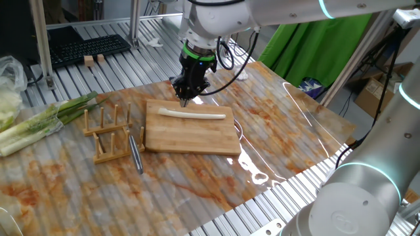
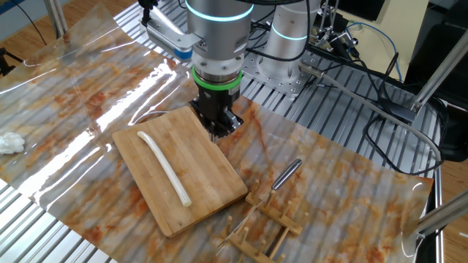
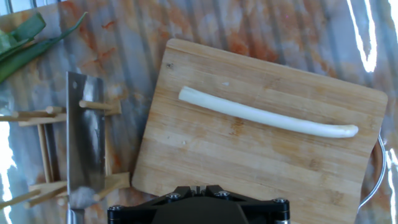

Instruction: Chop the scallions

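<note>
The tabletop (image 1: pixel 98 65) is ribbed metal slats, covered in part by a glossy marbled orange sheet (image 1: pixel 275 131) that catches bright glare; a green cloth (image 1: pixel 315 46) hangs beyond the sheet's far corner; a black keyboard (image 1: pixel 85 47) lies on the slats behind it; cardboard boxes (image 1: pixel 377 92) stand beside the cloth.

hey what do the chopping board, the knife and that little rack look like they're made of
Chopping board: looks like bamboo or light wood, with striped grain and a matte finish.
Knife: apparently steel, its grey blade dully reflective.
Rack: seemingly unfinished pale wood, with round dowel pegs.
</note>
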You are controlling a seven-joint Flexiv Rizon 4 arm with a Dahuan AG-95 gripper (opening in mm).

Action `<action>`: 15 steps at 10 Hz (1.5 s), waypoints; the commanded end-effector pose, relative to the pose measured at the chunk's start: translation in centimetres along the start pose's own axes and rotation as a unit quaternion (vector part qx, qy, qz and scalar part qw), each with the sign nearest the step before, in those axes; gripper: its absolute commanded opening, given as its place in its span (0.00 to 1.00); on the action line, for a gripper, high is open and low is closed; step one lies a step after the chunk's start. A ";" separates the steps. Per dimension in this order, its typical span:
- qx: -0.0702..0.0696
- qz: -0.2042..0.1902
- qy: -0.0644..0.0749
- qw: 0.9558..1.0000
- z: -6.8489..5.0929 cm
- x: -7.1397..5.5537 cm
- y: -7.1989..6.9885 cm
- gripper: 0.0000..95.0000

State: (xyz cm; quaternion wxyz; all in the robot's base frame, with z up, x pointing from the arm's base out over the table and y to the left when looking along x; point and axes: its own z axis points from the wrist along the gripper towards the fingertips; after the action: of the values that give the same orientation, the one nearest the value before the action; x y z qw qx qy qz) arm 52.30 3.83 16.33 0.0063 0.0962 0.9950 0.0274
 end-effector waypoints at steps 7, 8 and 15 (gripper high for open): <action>0.000 0.040 0.003 0.999 1.2 -2.2 5.6 0.00; 0.000 0.045 0.003 0.999 1.5 -2.4 6.3 0.00; 0.006 0.063 0.008 0.998 2.7 -3.1 8.9 0.00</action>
State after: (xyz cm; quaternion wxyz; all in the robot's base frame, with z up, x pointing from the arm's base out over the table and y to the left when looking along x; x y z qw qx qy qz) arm 57.14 12.12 14.13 -0.0045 0.1586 0.9871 0.0216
